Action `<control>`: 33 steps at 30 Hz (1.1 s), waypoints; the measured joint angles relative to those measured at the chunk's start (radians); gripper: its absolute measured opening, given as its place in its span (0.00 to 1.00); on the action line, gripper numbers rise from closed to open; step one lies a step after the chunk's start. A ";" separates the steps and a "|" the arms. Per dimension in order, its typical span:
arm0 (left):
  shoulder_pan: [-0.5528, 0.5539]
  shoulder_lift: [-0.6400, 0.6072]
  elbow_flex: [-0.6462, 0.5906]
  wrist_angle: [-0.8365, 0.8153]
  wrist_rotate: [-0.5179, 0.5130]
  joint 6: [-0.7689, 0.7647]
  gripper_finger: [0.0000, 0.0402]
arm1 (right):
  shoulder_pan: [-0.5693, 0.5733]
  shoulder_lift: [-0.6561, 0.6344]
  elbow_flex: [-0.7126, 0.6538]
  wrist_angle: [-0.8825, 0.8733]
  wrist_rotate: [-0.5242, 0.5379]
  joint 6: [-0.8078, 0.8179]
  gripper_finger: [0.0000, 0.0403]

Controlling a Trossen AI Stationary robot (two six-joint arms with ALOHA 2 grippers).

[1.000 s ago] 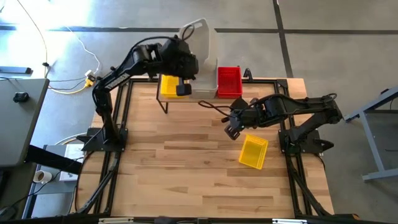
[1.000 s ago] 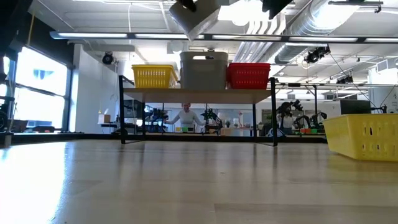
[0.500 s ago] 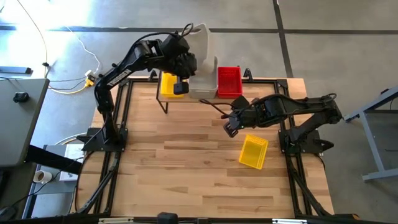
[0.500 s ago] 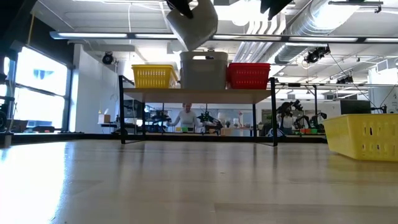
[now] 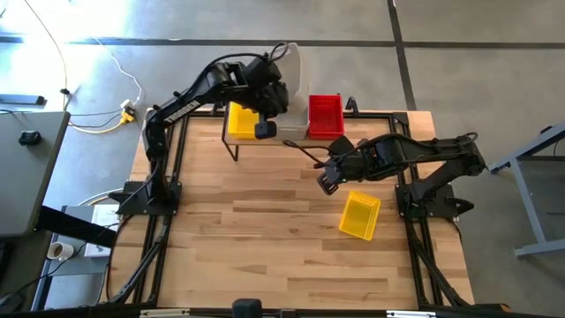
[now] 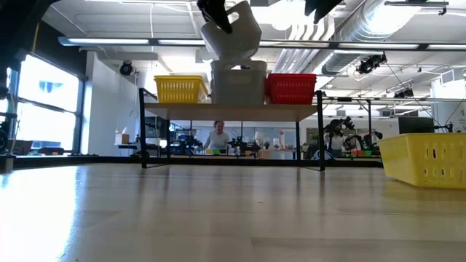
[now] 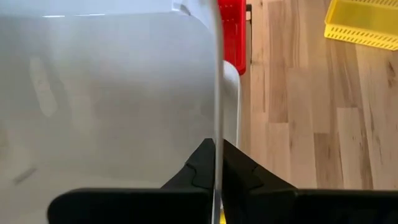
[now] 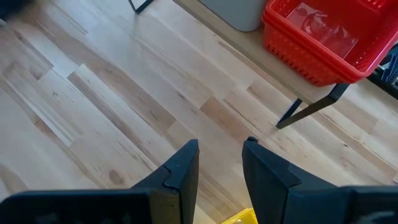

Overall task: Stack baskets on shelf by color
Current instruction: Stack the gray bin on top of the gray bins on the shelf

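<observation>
The left gripper (image 5: 274,78) is holding a grey-white basket (image 6: 231,31) by its wall, jaws clamped on it, tilted just above the grey stack (image 6: 238,84) in the middle of the shelf (image 6: 233,111) at the table's far edge, so it can nest by colour. The yellow stack (image 6: 180,89) and red stack (image 6: 291,87) are flanking it. The right gripper (image 8: 217,163) is waiting, jaws apart, above the table near a loose yellow basket (image 5: 359,215) toward the right edge.

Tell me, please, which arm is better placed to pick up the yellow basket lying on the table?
The right: its open, empty pincer hovers just beside the yellow basket, whereas the left pincer is shut on a grey-white basket above the shelf.
</observation>
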 joint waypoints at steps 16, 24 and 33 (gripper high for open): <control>-0.011 0.071 0.000 -0.063 -0.026 -0.032 0.00 | 0.000 0.000 0.000 0.000 0.001 -0.008 0.27; -0.026 0.083 0.000 -0.069 -0.056 -0.023 0.00 | 0.000 0.000 0.000 0.000 -0.003 -0.026 0.27; -0.037 0.083 0.000 -0.068 -0.056 -0.006 0.00 | 0.001 0.000 0.000 0.000 -0.005 -0.027 0.27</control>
